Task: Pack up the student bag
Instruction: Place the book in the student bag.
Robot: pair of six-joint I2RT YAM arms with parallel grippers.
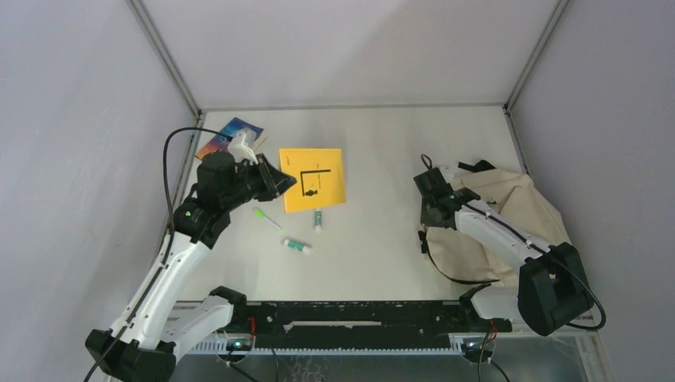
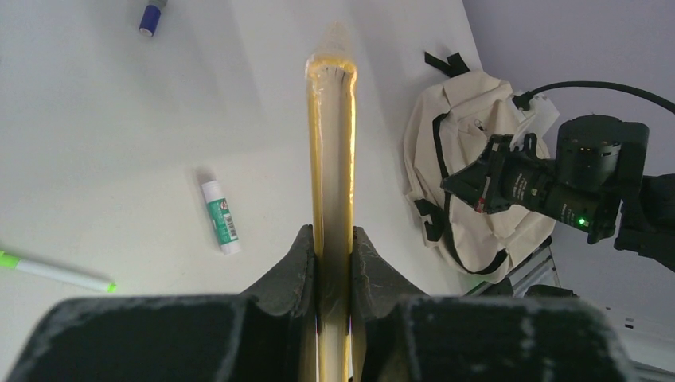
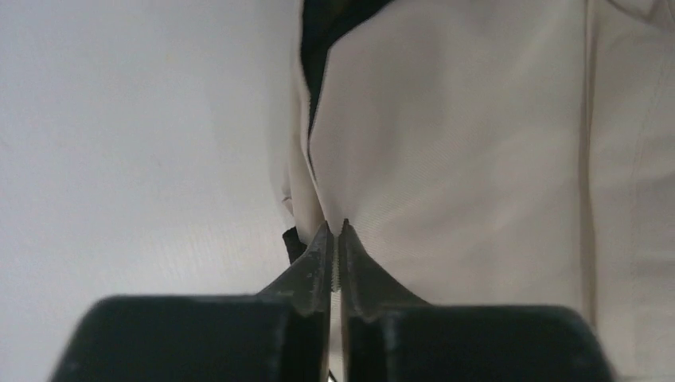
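1. Right claw (image 3: pixel 334 229): I read the jaws as all but closed. The tips appear to pinch a fold of cloth at the edge of the bag (image 3: pixel 477 159), just below its dark opening.

2. Left claw (image 2: pixel 333 239): the jaws are clamped on a thin yellow booklet (image 2: pixel 332 143), seen edge-on from the wrist. It has left the table (image 1: pixel 382 143).

3. Bag position: it lies at the right side of the table, under the right arm and well apart from the other items.

4. Progress, as I judge it: early. I see nothing inside the bag. One item is gripped, and the mouth is apparently taken hold of for opening. Loose on the table are a green pen (image 1: pixel 268 218), a glue stick (image 2: pixel 220 216), another small stick (image 1: pixel 297 246) and a colourful book (image 1: pixel 225 137) at the far left. All of these are left to pack.

5. Markings: the booklet cover carries a black gallows-like figure, and its text is too small to read. The glue stick has a green label with a barcode, and no brand is legible.
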